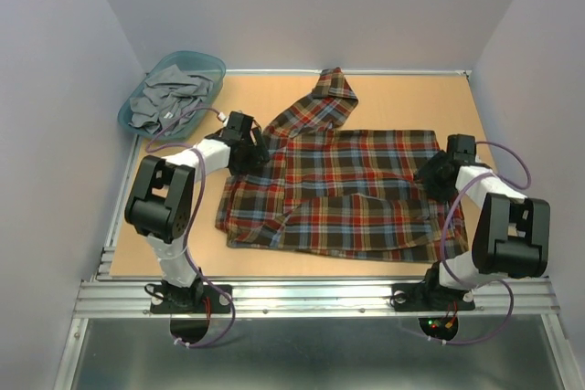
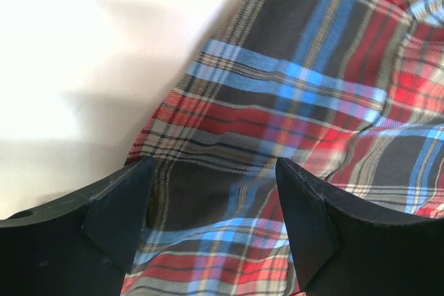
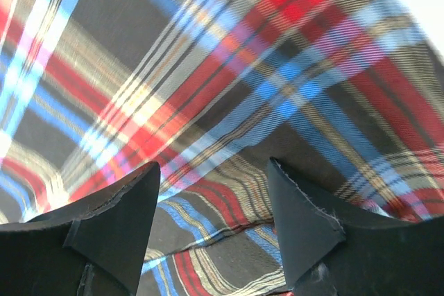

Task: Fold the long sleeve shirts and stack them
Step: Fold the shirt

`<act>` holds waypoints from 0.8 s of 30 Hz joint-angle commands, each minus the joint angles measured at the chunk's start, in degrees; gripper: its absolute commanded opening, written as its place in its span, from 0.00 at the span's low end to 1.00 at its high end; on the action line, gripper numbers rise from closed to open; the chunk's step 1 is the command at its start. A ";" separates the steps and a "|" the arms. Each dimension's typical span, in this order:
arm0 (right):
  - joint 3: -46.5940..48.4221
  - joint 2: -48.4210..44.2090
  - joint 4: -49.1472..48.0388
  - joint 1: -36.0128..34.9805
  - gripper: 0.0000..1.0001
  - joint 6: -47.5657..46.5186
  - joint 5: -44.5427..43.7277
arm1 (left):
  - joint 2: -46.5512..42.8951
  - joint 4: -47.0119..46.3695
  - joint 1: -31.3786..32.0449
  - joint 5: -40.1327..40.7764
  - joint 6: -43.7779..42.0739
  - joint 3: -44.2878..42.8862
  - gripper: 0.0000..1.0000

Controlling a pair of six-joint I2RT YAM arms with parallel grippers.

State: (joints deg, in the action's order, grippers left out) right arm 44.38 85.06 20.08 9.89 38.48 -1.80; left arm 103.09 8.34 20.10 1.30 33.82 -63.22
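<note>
A red, brown, navy and yellow plaid long sleeve shirt (image 1: 343, 189) lies spread across the table, one sleeve reaching to the back (image 1: 331, 89). My left gripper (image 1: 257, 147) is open at the shirt's left edge, its jaws wide apart just above the plaid cloth (image 2: 277, 109). My right gripper (image 1: 430, 173) is open at the shirt's right edge, jaws apart over a seam in the cloth (image 3: 222, 192). Neither gripper holds the fabric.
A teal plastic basket (image 1: 212, 63) with grey clothing (image 1: 167, 98) stands at the back left corner. The orange table top (image 1: 420, 98) is walled on three sides, with a metal rail along the near edge (image 1: 311, 294).
</note>
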 commanded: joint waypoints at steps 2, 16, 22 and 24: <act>-3.08 -3.66 4.79 2.24 0.69 0.81 -5.93 | -7.09 3.44 -1.99 1.16 1.60 5.56 0.83; 21.71 0.89 5.76 2.24 0.70 -10.36 -5.32 | 0.42 4.67 -2.26 5.12 -12.09 -16.38 0.82; 20.49 2.84 5.33 2.24 0.69 -7.11 -2.43 | 8.87 5.81 -2.17 1.78 -18.08 -25.44 0.76; 18.91 2.48 3.32 2.24 0.69 -6.84 -1.10 | 10.72 5.29 -2.17 2.73 -20.28 -26.33 0.74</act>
State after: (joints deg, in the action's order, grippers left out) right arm 64.40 87.92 25.41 11.94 30.46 -5.28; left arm 111.74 12.27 17.91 4.14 19.29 -86.59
